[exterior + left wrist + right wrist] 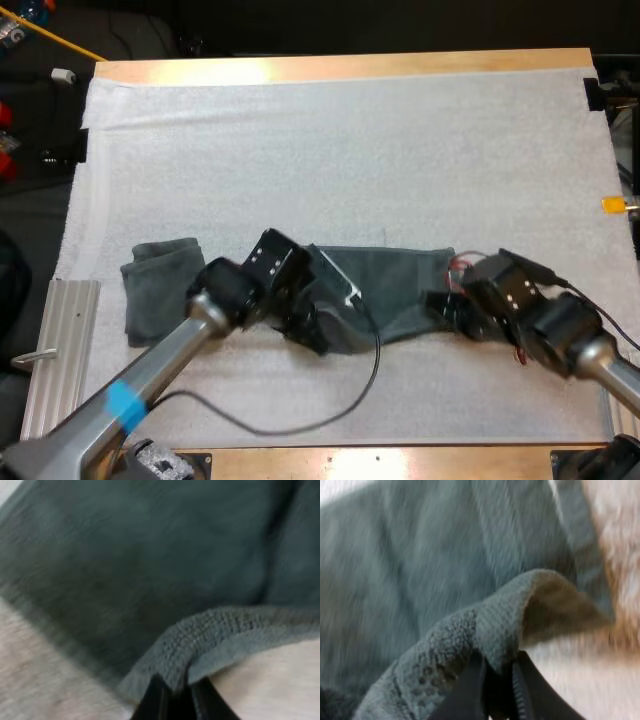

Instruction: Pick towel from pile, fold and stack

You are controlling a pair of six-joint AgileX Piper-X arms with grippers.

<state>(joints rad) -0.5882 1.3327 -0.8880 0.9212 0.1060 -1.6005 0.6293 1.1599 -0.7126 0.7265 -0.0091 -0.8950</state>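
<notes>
- The dark grey-green terry towel lies spread on the white cloth cover, long axis left to right, spanning from one claw to the other
- My left gripper is clenched on its near hem at the left end; my right gripper pinches the near right corner
- The cloth's body lies ahead of both claws, so the fold probably goes forward
- A folded grey-green towel sits just outboard of the left claw
</notes>
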